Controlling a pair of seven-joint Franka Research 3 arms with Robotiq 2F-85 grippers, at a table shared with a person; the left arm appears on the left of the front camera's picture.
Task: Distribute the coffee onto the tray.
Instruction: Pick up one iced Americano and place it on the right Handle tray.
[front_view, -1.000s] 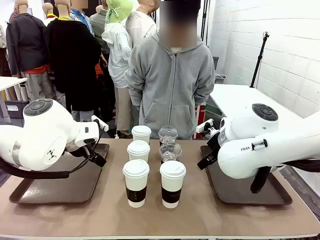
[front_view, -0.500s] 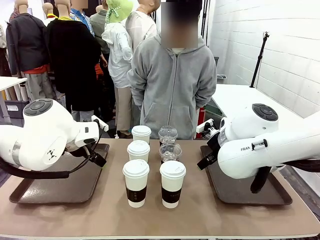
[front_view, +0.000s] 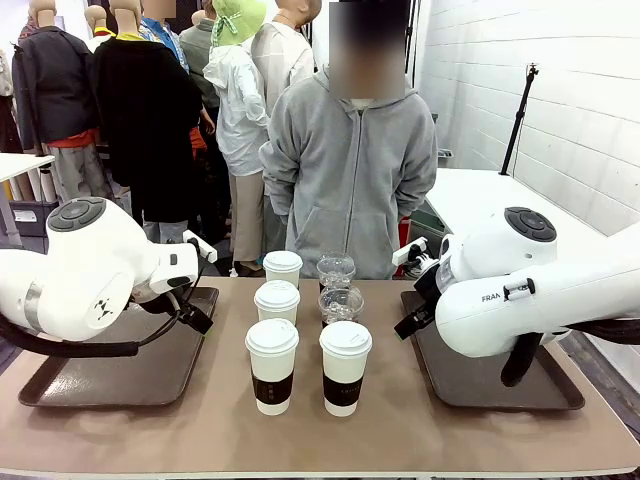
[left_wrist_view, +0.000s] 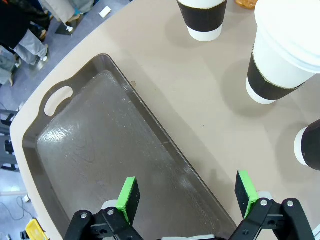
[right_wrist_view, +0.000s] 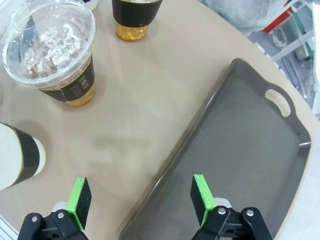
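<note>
Nothing has been distributed yet, judging by how things lie. All four paper cups (front_view: 272, 365) and both clear cups (front_view: 342, 303) stand bunched in the middle of the bench (front_view: 200, 440), between the trays: paper cups in a column on the robot's left, with a fourth at the front right, and clear cups behind that one. The left tray (front_view: 120, 385) and right tray (front_view: 470, 385) are both bare, so all six cups are left to move. The left tool (left_wrist_view: 187, 192) hangs with its fingers wide apart and nothing between them, above the tray's inner rim, the nearest paper cup off to one side. The right tool (right_wrist_view: 141, 195) is likewise spread and empty over its own tray's rim, with the clear cups a little way ahead. Against the frames from a second ago, arms, cups and trays sit exactly as they were; only the person (front_view: 350, 170) at the far side has drifted slightly toward the robot's right.
</note>
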